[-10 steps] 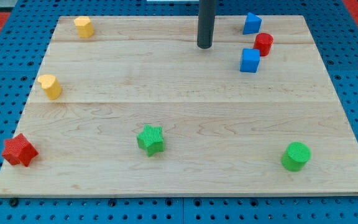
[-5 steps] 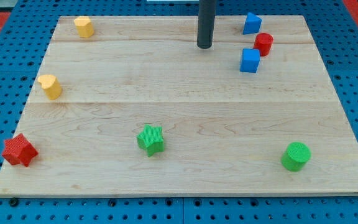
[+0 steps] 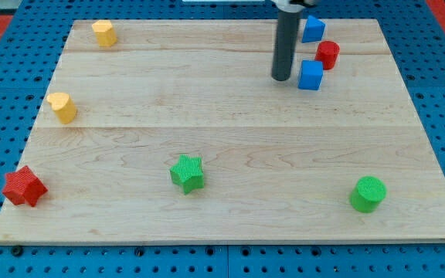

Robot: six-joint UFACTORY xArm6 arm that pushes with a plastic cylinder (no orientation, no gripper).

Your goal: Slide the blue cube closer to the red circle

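Note:
The blue cube (image 3: pixel 310 75) sits on the wooden board near the view's top right. The red circle, a short red cylinder (image 3: pixel 327 54), stands just above and to the right of it, almost touching. My tip (image 3: pixel 282 78) rests on the board just left of the blue cube, with a small gap between them. A second blue block (image 3: pixel 312 28) lies above the red circle, near the board's top edge.
A yellow block (image 3: pixel 103 33) sits at the top left and another yellow block (image 3: pixel 62 106) at the left edge. A red star (image 3: pixel 24 187) lies at the bottom left, a green star (image 3: pixel 187 172) at bottom middle, a green cylinder (image 3: pixel 368 193) at bottom right.
My tip has moved right and down the view, from the top middle of the board to just left of the blue cube. No block has moved.

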